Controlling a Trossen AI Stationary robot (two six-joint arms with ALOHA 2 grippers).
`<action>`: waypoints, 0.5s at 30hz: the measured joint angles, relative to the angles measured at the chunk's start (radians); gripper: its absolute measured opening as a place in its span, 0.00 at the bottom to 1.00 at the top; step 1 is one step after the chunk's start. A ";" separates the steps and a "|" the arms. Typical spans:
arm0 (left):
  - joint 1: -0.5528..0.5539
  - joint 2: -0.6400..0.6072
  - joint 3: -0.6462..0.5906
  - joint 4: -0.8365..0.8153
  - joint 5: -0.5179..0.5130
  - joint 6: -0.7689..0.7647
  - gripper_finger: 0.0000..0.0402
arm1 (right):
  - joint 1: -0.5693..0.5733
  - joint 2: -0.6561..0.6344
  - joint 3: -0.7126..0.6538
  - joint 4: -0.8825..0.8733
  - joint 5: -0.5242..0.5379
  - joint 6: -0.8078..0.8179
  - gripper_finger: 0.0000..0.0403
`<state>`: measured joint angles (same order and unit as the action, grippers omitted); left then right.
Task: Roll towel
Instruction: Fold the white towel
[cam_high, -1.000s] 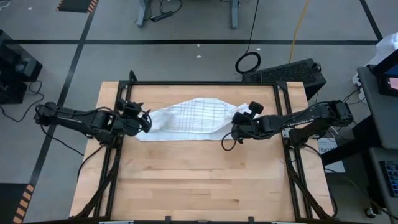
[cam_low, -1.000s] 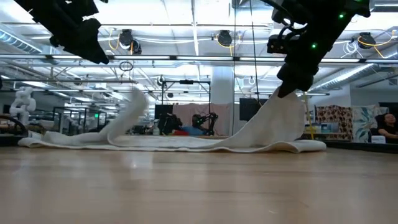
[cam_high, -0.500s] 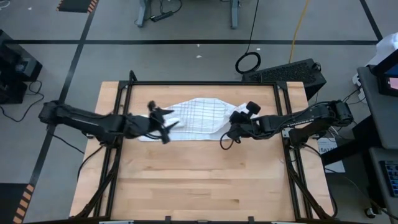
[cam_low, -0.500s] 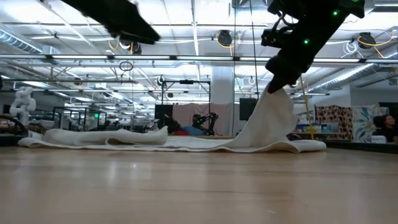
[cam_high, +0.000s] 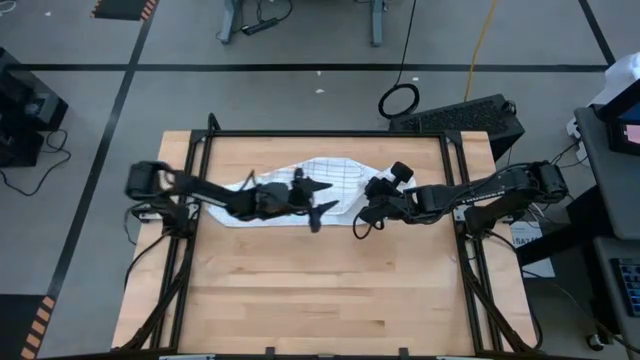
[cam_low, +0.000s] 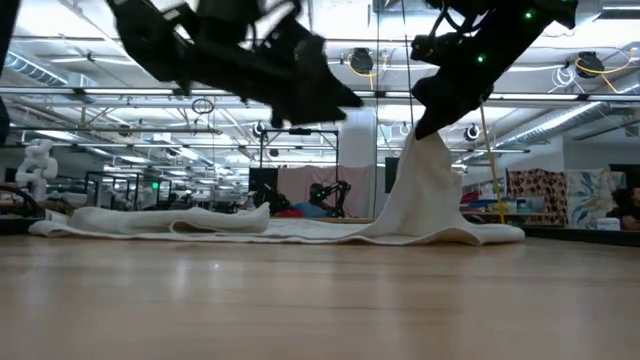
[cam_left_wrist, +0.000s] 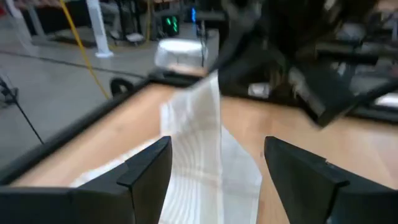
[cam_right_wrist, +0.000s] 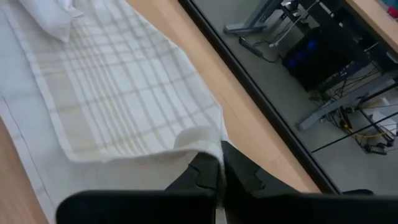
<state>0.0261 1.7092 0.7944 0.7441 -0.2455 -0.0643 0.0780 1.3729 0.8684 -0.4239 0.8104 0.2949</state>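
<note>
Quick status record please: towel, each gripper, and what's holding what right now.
towel: white checked towel lying spread on the table, its right end lifted off the wood
right gripper: right gripper shut on the towel's right end, holding it up in a peak
left gripper: left gripper open, above the middle of the towel, holding nothing
roll: none formed yet; left part of the towel lies flat with a small fold
</note>
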 joint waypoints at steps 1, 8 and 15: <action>0.006 0.033 0.022 -0.001 0.021 0.006 0.67 | 0.000 0.000 0.000 0.003 0.000 -0.001 0.00; 0.014 0.196 0.151 -0.027 0.044 0.046 0.69 | 0.000 0.000 0.000 0.021 -0.003 -0.024 0.00; 0.015 0.314 0.259 -0.050 0.054 0.074 0.65 | 0.003 0.000 0.000 0.061 -0.005 -0.046 0.00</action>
<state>0.0410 2.0231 1.0532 0.6939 -0.1915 0.0099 0.0811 1.3729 0.8684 -0.3634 0.8051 0.2493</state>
